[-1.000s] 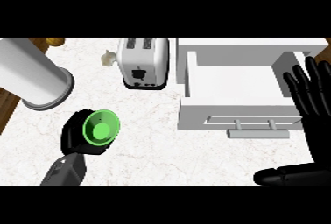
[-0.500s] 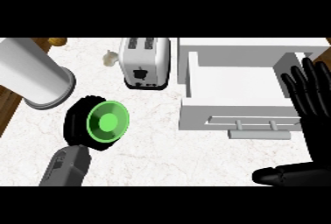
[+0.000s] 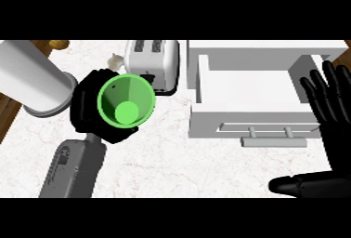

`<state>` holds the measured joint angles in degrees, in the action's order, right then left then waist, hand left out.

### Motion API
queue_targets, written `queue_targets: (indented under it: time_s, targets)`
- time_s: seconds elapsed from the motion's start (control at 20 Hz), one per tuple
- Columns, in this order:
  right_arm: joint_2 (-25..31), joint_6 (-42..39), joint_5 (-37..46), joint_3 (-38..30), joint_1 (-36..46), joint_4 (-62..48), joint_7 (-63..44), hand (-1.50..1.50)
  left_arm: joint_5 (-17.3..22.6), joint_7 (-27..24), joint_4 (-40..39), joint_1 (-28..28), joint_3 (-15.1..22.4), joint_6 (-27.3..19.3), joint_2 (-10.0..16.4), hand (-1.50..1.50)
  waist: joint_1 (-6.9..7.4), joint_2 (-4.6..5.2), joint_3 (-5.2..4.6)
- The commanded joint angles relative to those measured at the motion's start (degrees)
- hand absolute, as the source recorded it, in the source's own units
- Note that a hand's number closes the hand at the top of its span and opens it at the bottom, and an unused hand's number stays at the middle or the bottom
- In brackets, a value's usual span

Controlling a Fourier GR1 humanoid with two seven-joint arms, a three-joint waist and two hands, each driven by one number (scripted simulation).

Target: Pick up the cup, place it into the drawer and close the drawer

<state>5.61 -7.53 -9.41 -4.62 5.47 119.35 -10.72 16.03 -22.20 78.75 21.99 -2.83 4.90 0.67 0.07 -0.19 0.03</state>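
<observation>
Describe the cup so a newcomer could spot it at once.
Start at the open white drawer on the right and move left past the white toaster. The cup is there, held by the left robot hand, its open mouth showing; it is the only bright green thing.

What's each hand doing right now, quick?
Left hand: closed around the green cup.
Right hand: open, holding nothing, resting at the right edge.

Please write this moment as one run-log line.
left hand: shut on cup | cup: beside toaster | drawer: open | right hand: open, resting at right edge
</observation>
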Motion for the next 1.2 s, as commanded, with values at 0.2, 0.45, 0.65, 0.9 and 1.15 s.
queue_targets:
  time_s: [0.2, 0.45, 0.65, 0.9, 1.15]
  targets:
    - [0.57, -0.56, -1.53, -0.98, -0.84, 1.98, -0.98, -1.5, -2.29, 8.34, 1.27, 13.03, 4.72, -11.84, -0.65, 1.5, -0.69, 0.15, -0.01]
    - [-0.01, -0.28, 0.66, 0.17, -2.29, 1.39, -0.28, -1.5, -5.01, 13.56, -0.9, 20.46, 3.23, -14.33, -0.66, 1.5, -0.45, 0.14, -0.01]
    - [0.35, -0.3, -0.63, -0.98, 1.56, -1.99, 0.31, -1.5, -5.11, 13.3, -5.93, 25.22, 2.83, -14.66, -0.66, 1.5, -0.42, 0.21, -0.02]
    - [0.65, -0.46, -0.07, -1.48, 3.26, -4.61, 1.98, -1.5, -3.68, 14.22, -15.54, 34.64, 2.11, -15.01, 0.54, 1.5, -0.73, 0.34, -0.01]
    - [0.55, -2.09, 0.44, -1.66, -0.31, -5.29, 5.34, -1.5, -4.28, 12.16, -23.02, 37.91, 6.79, -20.53, -0.66, 1.5, -1.02, 0.4, 0.0]
